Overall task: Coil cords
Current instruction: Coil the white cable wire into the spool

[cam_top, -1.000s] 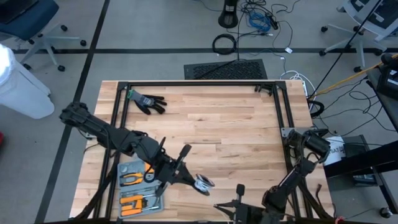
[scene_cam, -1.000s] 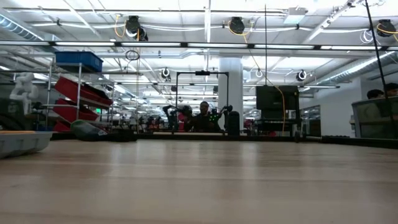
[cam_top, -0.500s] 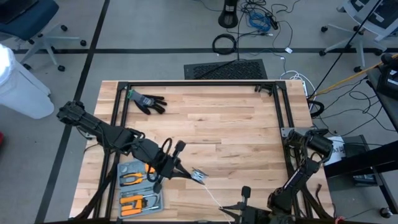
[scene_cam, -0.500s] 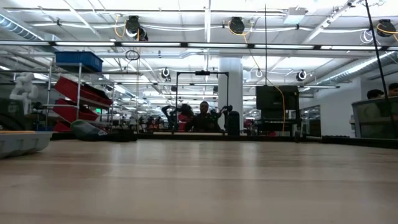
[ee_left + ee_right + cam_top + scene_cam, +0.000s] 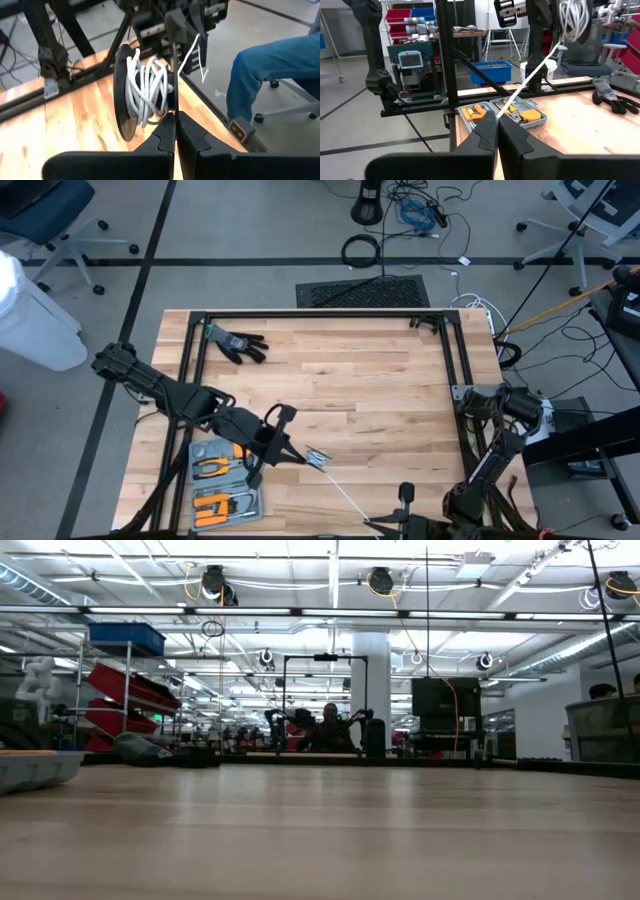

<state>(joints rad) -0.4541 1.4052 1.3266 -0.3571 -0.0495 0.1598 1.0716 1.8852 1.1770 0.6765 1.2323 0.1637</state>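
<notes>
A black spool (image 5: pixel 318 460) wound with white cord (image 5: pixel 147 87) is near the table's near edge. My left gripper (image 5: pixel 292 448) is shut on it; it also shows in the left wrist view (image 5: pixel 175 117). A straight run of white cord (image 5: pixel 350 495) leads from the spool to my right gripper (image 5: pixel 380 525) at the table's near edge. My right gripper (image 5: pixel 496 120) is shut on that cord. The low view shows neither arm. My left gripper pinches the rim of one spool flange (image 5: pixel 173 106) between its two fingers. The spool stands on edge beyond the fingertips, its axis about level, and looks lifted off the table. My right gripper pinches the free run of white cord (image 5: pixel 503 109) between its two fingertips. From there the cord runs straight and taut up to the spool (image 5: pixel 575 20) in the other gripper.
A black glove (image 5: pixel 236 343) lies at the far left of the table. An open tool case with orange tools (image 5: pixel 220 485) sits at the near left, beside my left arm. A black frame (image 5: pixel 320 315) borders the table. A person's leg in blue jeans (image 5: pixel 270 65) is beyond the near edge.
My left gripper has turned and drawn the spool a little toward the table's left and far side. My right gripper has moved toward the table's right along the near edge. A run of white cord has been drawn out taut between them and has grown longer.
</notes>
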